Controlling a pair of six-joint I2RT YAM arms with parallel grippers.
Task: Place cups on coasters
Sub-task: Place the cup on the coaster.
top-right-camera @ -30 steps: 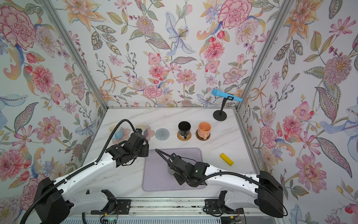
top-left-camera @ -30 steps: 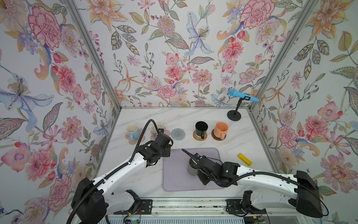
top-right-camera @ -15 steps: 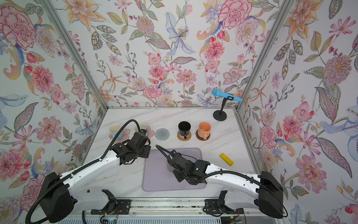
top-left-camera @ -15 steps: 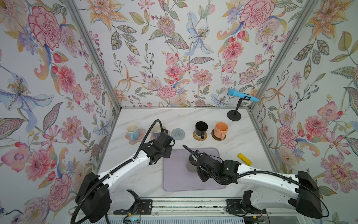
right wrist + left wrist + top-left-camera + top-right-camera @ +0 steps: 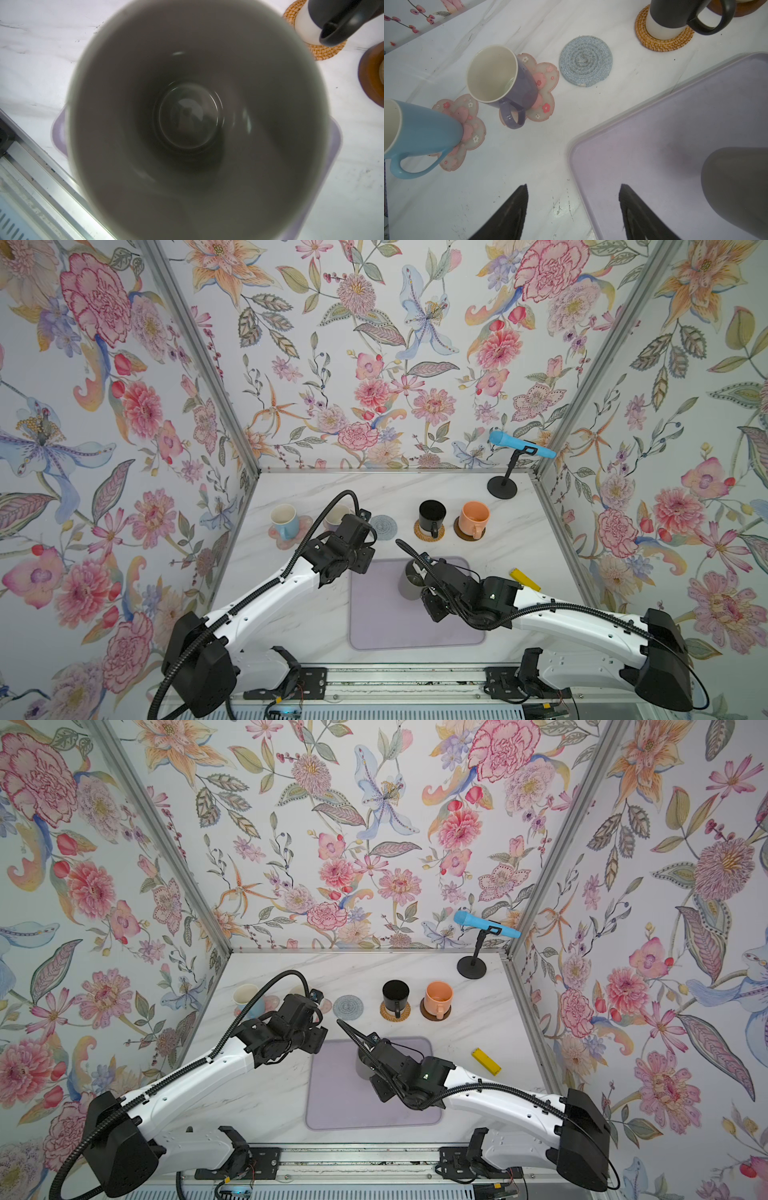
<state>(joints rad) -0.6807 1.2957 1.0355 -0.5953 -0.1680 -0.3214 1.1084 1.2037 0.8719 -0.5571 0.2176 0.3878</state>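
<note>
Your right claw (image 5: 420, 574) is clenched on the grey mug (image 5: 406, 587), which sits over the lilac mat (image 5: 395, 626) in the middle of the bench (image 5: 490, 556). Your left claw (image 5: 573, 186) is released and empty, above the mat's side nearest the bench's left edge. The grey ringed coaster (image 5: 384, 526) lies bare in the row toward the far edge, between the purple-grey mug (image 5: 502, 76) and the black mug (image 5: 432, 514).

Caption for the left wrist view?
Purple-grey mug and light blue mug on pink flower coasters; grey ringed coaster bare.
</note>
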